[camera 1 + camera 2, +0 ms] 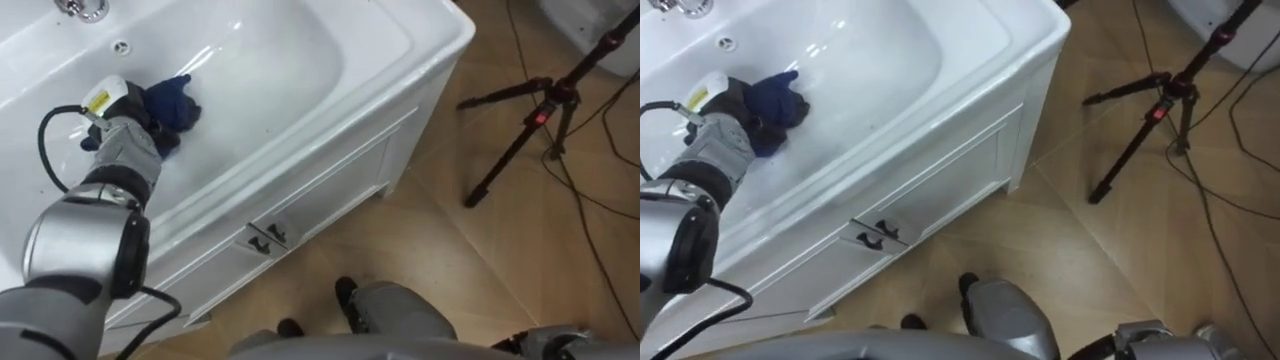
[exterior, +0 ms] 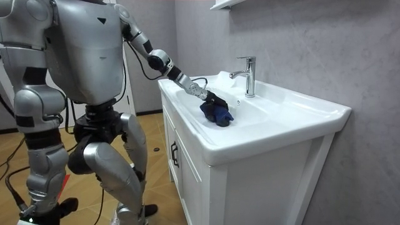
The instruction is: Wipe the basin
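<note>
Left eye view: left robot hand (image 1: 118, 135) low in basin (image 1: 300, 60), fingers curled into bunched blue cloth (image 1: 172, 103). Cloth lies just ahead-right of hand; most of the bowl lies that way.

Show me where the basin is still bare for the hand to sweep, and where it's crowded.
Bare: the bowl of the basin from the cloth across to its right wall, and the front rim above the cabinet. Crowded: the left end, where the left hand grips the cloth near the tap.
</note>
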{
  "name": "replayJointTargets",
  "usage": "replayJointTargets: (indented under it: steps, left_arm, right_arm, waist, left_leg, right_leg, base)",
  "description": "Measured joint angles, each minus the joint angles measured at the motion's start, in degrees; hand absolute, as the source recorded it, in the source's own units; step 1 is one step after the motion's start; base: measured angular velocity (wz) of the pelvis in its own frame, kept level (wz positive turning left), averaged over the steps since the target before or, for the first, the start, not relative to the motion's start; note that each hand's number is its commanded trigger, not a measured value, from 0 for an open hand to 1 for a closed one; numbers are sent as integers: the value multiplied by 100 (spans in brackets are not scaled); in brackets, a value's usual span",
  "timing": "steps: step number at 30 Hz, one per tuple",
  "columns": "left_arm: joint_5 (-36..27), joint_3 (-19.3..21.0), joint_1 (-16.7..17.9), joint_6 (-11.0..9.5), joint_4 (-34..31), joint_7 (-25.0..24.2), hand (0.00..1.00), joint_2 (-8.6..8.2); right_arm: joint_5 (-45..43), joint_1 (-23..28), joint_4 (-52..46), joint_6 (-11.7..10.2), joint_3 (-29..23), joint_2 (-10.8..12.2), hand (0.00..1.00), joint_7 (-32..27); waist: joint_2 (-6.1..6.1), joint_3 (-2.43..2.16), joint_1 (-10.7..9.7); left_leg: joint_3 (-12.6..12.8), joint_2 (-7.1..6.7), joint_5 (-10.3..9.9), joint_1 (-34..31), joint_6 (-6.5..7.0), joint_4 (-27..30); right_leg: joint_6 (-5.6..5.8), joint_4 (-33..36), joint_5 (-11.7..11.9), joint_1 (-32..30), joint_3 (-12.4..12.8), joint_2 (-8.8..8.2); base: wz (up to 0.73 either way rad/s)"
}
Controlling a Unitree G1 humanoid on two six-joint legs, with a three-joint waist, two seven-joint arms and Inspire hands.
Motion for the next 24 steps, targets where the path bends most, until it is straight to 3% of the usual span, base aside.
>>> replayJointTargets:
  steps: [4,6,9,12,16,19,20,22,23,24]
  left_arm:
    - [-7,127,318,1,-11,0,100,25]
    - [142,308,634,4,-13,0,100,52]
    - [245,541,911,4,-51,2,100,163]
    - [236,587,1090,4,-128,24,100,244]
    - [389,586,1344,4,-172,141,100,236]
    - [447,585,1725,4,-461,334,100,218]
    - [441,585,1871,4,-549,432,100,216]
    - [435,585,2077,4,-680,549,100,218]
    - [397,586,2225,4,-769,604,100,221]
    - [378,587,2410,5,-860,662,100,219]
  right_arm:
    - [17,77,0,86,-129,-21,0,-173]
    - [15,170,-41,105,-180,-52,0,-288]
    - [24,235,-17,103,-237,-69,0,-318]
    - [1,222,-41,77,-291,-163,0,-310]
    - [-131,352,-261,-16,-378,-252,0,-307]
    - [-284,527,-385,-9,-392,-295,0,-332]
    - [-321,533,-422,-8,-388,-294,0,-374]
    - [-303,543,-449,-21,-375,-287,0,-398]
    - [-293,566,-485,-34,-375,-276,0,-420]
    - [-299,621,-474,-68,-360,-275,0,-437]
  waist:
    - [110,-96,96]
    - [193,-151,277]
    - [234,-192,535]
    - [248,-207,706]
    - [252,-210,686]
    - [262,-219,687]
    - [264,-221,691]
    - [265,-221,688]
    - [271,-225,691]
    - [362,-273,695]
  left_leg:
    - [-240,7,11,105,-18,0]
    - [-286,5,81,296,-120,-114]
    - [-412,-2,93,491,-126,-221]
    - [-487,-72,134,592,-188,-243]
    - [-533,-130,143,805,-201,-385]
    - [-549,-202,138,905,-193,-438]
    - [-551,-242,125,911,-173,-506]
    - [-577,-353,105,909,-138,-623]
    - [-613,-421,80,934,-90,-731]
    - [-714,-370,172,939,41,-745]
  right_leg:
    - [-76,-30,-71,161,-74,11]
    - [-131,-83,-107,343,-116,10]
    - [-219,-112,-194,575,-253,10]
    - [-247,-109,-269,713,-276,6]
    - [-310,-320,-273,1038,-335,50]
    - [-345,-516,-255,1268,-340,101]
    - [-290,-518,-284,1292,-362,101]
    - [-6,-554,-354,1365,-527,90]
    - [377,-715,-340,1493,-734,79]
    - [982,-855,-205,1613,-951,139]
  base:
    - [9]
    - [9]
    - [25]
    - [8]
    - [3]
    - [-2]
    - [-8]
    - [-6]
    - [-4]
    - [-11]
